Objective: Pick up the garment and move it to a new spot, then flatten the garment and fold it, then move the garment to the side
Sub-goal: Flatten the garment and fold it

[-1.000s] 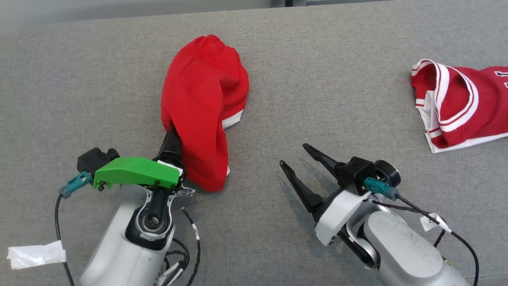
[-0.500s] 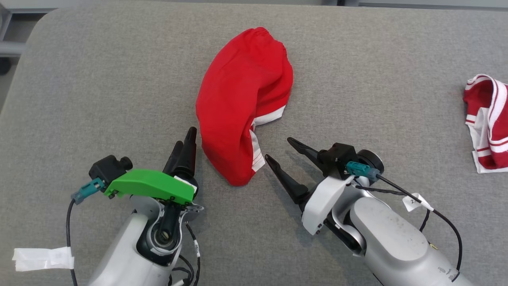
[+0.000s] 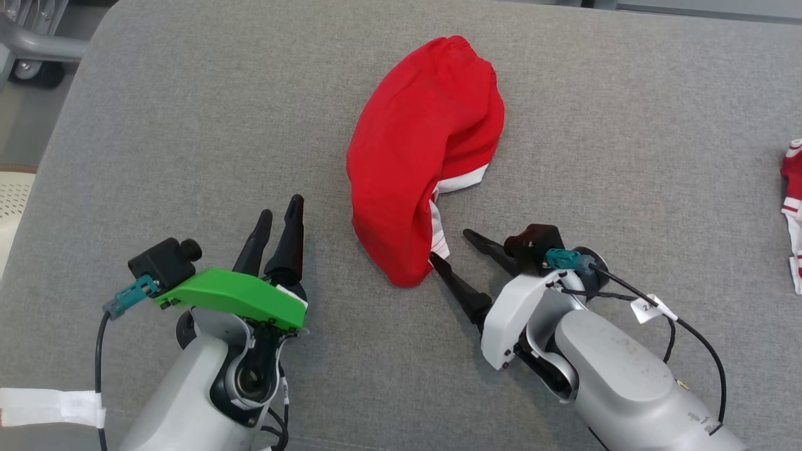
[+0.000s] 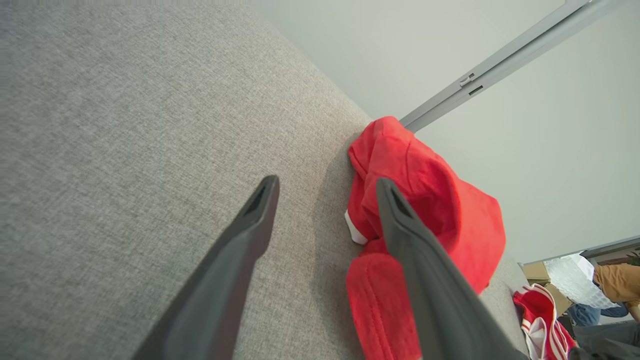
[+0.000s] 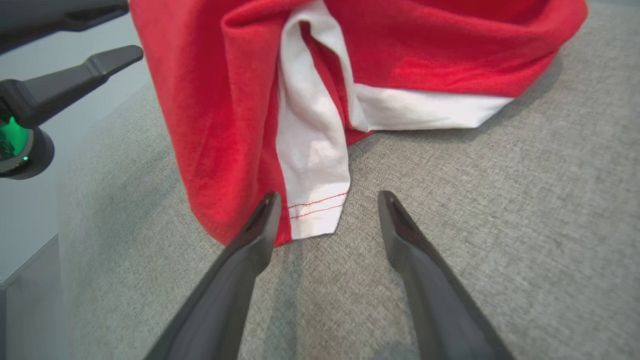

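so the red garment [image 3: 426, 156] is lying crumpled in the middle of the grey fabric surface [image 3: 156, 125]; left tool [image 3: 281, 207] sits near it, fingers spread, holding nothing; right tool [image 3: 450, 245] is spread too, one fingertip right at the garment's white-trimmed bottom corner

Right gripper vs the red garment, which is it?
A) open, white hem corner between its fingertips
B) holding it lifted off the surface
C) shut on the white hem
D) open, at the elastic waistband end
A: in the right wrist view the right gripper stands open, with the white hem corner of the red garment between its fingertips.
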Controlling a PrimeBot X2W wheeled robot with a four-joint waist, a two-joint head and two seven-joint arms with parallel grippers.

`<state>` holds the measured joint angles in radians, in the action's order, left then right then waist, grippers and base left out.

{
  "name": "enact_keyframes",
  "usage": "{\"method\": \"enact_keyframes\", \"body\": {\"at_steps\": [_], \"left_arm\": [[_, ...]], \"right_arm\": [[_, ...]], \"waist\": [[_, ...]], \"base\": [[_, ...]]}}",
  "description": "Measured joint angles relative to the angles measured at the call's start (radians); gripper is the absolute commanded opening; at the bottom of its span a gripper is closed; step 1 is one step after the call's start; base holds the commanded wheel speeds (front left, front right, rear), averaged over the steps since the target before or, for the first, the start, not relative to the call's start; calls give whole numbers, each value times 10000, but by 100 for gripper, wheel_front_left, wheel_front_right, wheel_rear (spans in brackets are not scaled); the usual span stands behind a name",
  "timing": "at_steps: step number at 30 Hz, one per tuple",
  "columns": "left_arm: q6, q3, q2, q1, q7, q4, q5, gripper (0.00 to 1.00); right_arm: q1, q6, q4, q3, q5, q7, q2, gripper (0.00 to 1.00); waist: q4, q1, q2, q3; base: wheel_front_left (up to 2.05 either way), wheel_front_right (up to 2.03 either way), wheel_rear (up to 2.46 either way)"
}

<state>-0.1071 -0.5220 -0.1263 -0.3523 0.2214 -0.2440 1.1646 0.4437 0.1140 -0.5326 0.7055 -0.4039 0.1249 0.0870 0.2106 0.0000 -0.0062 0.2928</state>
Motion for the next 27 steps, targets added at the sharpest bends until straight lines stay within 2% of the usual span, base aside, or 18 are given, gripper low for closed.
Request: {"method": "enact_keyframes", "body": {"at_steps": [1, 2, 3, 4, 9, 12, 15, 16, 17, 18, 19, 23, 27], "left_arm": [[0, 31, -2, 0, 10, 6, 0, 100], [0, 50, -15, 0, 12, 12, 0, 100], [0, 61, -17, 1, 13, 15, 0, 100], [0, 69, -17, 3, 46, 15, -2, 100], [0, 405, -130, 31, 167, 13, -2, 100], [0, 593, -157, 41, 180, 12, -2, 100], [0, 660, -155, 45, 186, -17, -6, 100], [0, 662, -155, 53, 186, -21, -21, 100], [0, 663, -146, 62, 186, -21, -31, 100], [0, 623, -98, 95, 188, 2, -36, 100], [0, 566, -59, 110, 188, 12, -77, 100], [0, 293, 167, 149, 188, 174, -245, 100], [0, 232, 132, 149, 219, 288, -575, 100]], "right_arm": [[1, 2, -59, 46, -59, 0, -13, 81], [3, 2, -115, 65, -123, -2, -36, 44], [9, 2, -161, 77, -151, -4, -50, 25], [29, 2, -205, 86, -188, -21, -59, 0], [399, 36, -261, 163, -211, -77, -44, 0], [730, 94, -232, 236, -209, -384, 257, 0], [1055, 94, -242, 92, -297, -755, 884, 0], [1128, 94, -249, 42, -337, -846, 1066, 35], [1183, 92, -267, 8, -408, -934, 1195, 55], [1222, 94, -267, 21, -456, -1083, 1329, 89], [1214, 94, -267, 19, -531, -1101, 1323, 100], [1159, 94, -240, 205, -957, -1277, 1141, 100], [977, 96, -224, 579, -1099, -1453, 909, 100]], "waist": [[18, 0, 0, -6], [26, 0, 0, -15], [31, 0, 0, -24], [33, 0, 0, -36], [-67, 0, 0, -155], [-182, -1, 0, -272], [-293, 0, 0, -438], [-327, 0, 0, -500], [-359, 0, 0, -563], [-417, 0, 0, -681], [-437, 0, 0, -730], [-387, 0, 0, -768], [-207, 0, 0, -664]], "base": [[0, 0, 0], [0, 0, 0], [0, 0, 0], [0, 0, 0], [0, 0, 0], [0, 0, 0], [0, 0, 0], [0, 0, 0], [0, 0, 0], [0, 0, 0], [0, 0, 0], [0, 0, 0], [0, 0, 0]]}}
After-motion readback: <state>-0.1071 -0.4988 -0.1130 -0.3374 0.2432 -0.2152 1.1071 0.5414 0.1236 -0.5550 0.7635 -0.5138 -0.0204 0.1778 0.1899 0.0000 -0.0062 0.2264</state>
